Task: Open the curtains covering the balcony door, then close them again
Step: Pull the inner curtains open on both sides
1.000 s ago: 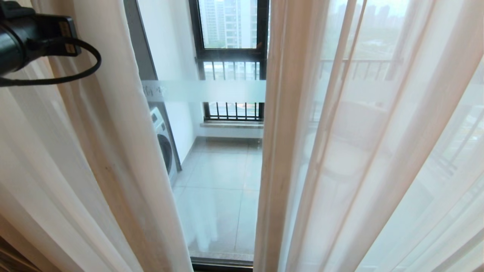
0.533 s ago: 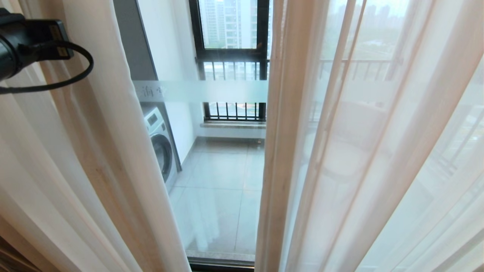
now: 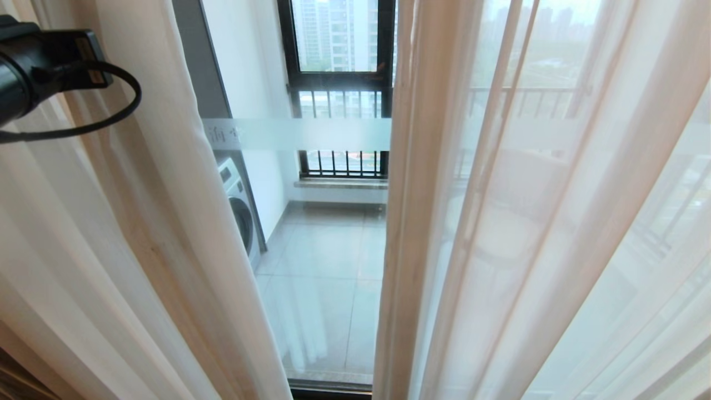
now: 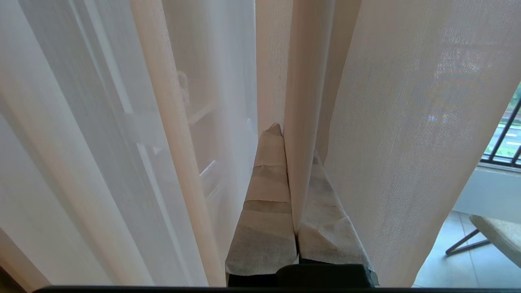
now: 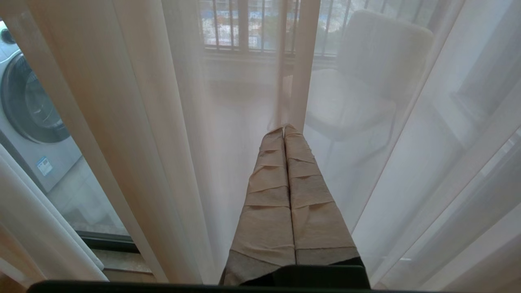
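The curtains in view are two cream-white sheers. The left sheer [image 3: 128, 222] and the right sheer [image 3: 500, 222] hang apart, with a gap between them. Through the gap shows the balcony door [image 3: 311, 261], its glass crossed by a frosted strip [image 3: 300, 133]. My left arm [image 3: 33, 61] reaches in at the upper left. In the left wrist view my left gripper [image 4: 294, 142] is shut on a vertical fold of the left sheer [image 4: 295, 81]. My right gripper [image 5: 283, 129] is shut on a vertical fold of the right sheer [image 5: 228, 122].
Beyond the glass lie a tiled balcony floor [image 3: 328, 250], a white washing machine [image 3: 239, 205] at the left and a black-framed window with railing bars [image 3: 339, 83]. A chair [image 5: 366, 81] shows through the right sheer. The door's black bottom frame [image 3: 328, 389] runs along the floor.
The left sheer's inner edge swung slightly left with my left arm, then back right. The gap is about as wide as before. The right sheer has not moved.
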Motion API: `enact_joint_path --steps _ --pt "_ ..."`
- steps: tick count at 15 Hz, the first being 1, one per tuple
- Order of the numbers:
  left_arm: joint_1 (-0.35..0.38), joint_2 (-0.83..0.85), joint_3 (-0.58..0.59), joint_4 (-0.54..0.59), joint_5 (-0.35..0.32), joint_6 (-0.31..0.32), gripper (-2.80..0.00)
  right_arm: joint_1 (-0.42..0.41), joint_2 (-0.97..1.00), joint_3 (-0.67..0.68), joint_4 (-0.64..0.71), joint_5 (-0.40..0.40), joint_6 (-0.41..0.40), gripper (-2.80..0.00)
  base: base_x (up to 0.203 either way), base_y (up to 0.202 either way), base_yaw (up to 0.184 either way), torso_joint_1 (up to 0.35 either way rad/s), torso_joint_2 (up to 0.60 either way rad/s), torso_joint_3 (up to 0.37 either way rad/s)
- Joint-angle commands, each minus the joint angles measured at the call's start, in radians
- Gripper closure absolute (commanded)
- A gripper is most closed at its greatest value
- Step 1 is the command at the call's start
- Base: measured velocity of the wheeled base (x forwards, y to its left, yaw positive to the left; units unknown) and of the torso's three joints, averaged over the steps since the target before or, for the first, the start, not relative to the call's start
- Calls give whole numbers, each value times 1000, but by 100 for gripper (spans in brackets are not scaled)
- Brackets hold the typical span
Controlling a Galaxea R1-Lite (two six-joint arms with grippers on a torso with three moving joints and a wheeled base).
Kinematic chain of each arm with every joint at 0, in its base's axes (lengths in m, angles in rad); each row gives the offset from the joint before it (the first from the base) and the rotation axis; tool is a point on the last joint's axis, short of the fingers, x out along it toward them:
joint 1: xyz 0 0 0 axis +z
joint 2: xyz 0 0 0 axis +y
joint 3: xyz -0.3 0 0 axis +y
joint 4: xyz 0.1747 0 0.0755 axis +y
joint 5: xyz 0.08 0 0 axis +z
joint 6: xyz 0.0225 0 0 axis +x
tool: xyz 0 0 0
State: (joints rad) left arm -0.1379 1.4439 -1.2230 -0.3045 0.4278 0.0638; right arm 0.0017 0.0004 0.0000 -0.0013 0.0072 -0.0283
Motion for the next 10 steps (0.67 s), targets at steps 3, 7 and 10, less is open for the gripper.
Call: enact_joint_path --steps 3,7,10 --pt "-6 3 11 1 3 2 0 0 0 0 0 0 -1 0 0 0 0 0 0 0" --pt "-11 3 13 1 2 5 0 0 0 0 0 0 -1 0 0 34 -2 1 1 0" --pt "-14 3 13 1 2 5 0 0 0 0 0 0 -1 0 0 180 4 2 1 1"
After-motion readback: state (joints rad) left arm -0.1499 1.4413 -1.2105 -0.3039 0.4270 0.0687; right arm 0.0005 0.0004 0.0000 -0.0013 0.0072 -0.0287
